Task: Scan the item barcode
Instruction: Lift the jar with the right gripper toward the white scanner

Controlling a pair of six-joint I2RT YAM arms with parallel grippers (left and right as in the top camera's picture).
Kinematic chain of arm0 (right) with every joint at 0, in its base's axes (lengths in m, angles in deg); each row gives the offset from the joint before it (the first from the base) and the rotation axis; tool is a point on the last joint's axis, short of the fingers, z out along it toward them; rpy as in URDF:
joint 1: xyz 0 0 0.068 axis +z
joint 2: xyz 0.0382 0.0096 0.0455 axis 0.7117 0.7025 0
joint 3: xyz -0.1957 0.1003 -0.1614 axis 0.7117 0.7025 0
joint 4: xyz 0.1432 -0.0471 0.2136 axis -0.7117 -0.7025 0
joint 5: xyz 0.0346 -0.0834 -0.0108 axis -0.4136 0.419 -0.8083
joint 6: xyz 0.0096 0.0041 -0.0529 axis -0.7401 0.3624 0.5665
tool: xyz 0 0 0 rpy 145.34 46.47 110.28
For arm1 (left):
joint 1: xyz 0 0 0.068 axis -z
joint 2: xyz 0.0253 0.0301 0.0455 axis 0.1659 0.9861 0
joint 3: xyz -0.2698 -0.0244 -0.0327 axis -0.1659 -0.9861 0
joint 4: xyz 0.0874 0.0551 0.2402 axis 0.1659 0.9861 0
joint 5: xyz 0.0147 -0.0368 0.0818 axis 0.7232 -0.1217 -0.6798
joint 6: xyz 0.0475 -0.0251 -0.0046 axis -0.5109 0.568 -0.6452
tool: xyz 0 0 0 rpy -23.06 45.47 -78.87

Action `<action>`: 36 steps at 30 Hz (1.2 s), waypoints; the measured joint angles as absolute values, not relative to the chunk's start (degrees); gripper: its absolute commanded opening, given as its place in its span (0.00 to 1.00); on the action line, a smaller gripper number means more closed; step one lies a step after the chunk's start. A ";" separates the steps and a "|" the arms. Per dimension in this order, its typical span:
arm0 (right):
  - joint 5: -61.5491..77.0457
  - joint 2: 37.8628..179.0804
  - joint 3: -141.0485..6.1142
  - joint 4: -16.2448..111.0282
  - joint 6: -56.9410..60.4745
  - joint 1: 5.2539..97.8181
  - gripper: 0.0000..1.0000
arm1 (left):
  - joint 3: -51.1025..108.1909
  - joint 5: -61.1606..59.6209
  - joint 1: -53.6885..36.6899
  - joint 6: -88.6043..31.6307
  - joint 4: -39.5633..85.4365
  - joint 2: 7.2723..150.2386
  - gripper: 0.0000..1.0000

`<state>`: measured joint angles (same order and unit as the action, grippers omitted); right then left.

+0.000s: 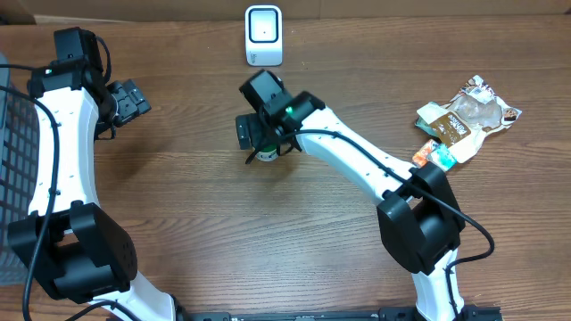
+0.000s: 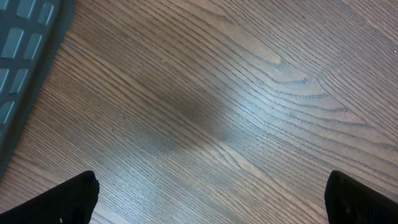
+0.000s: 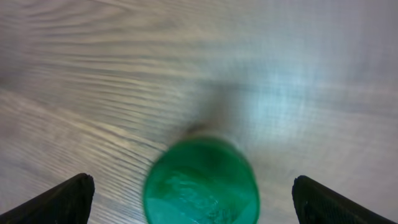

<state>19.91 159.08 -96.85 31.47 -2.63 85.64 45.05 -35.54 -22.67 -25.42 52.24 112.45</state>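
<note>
Hovering right tool [image 3: 195, 200] splayed over green cap [image 3: 201, 182]

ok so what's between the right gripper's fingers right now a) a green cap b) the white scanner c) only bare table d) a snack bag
a, the right wrist view shows a round green cap sitting between the wide-apart fingers of the right gripper, touching neither.

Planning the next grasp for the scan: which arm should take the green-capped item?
Right. The right gripper hangs directly over the green-capped item, open, fingers either side. The left gripper is over bare table near the basket.
</note>
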 measured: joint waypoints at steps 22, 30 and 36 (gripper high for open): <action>10.23 166.45 -100.07 29.09 37.68 84.16 0.98 | 45.05 -35.54 -22.67 -25.42 52.24 112.45 1.00; 9.57 166.77 -100.04 28.45 34.95 81.69 0.89 | 45.05 -35.54 -22.67 -25.42 52.24 112.45 1.00; 6.10 166.77 -101.25 24.65 31.47 81.25 0.79 | 45.05 -35.54 -22.67 -25.42 52.24 112.45 1.00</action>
<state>6.10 166.77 -101.25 24.65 31.47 81.25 45.05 -35.54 -22.67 -25.42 52.24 112.45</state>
